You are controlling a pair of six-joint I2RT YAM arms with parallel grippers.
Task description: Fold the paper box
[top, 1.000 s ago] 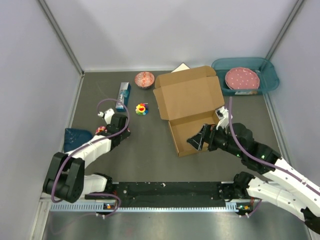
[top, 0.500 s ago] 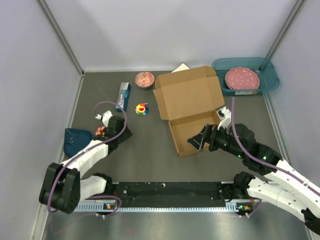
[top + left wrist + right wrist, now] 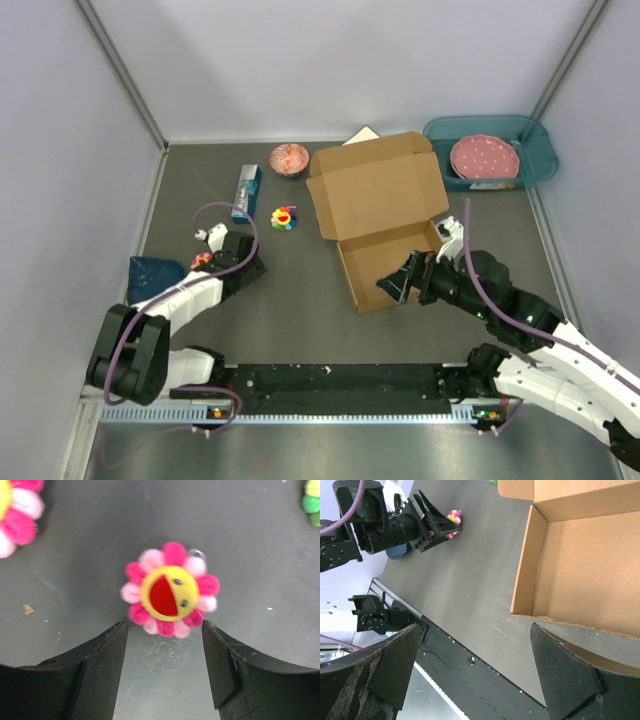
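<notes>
The paper box [image 3: 378, 200] lies open in the middle of the table, brown lid flat at the back and shallow tray [image 3: 388, 262] toward me. My right gripper [image 3: 398, 283] hangs open over the tray's near edge, and the tray [image 3: 580, 555] fills the upper right of the right wrist view. There my right gripper [image 3: 475, 630] holds nothing. My left gripper [image 3: 212, 262] is low at the left, away from the box. It is open [image 3: 164, 627], with a pink flower toy [image 3: 170, 590] lying on the table just beyond its fingertips.
A teal tray [image 3: 535, 150] with a pink plate stands at the back right. A red bowl [image 3: 289, 158], a blue carton [image 3: 246, 192], a multicoloured flower toy [image 3: 284, 217] and a dark blue object [image 3: 152, 275] lie left of the box. White paper [image 3: 362, 134] shows behind the lid.
My left gripper's jaws have spread apart, and the pink flower now lies free beyond the tips. The left wrist shifted slightly. The right arm and the box stayed put.
</notes>
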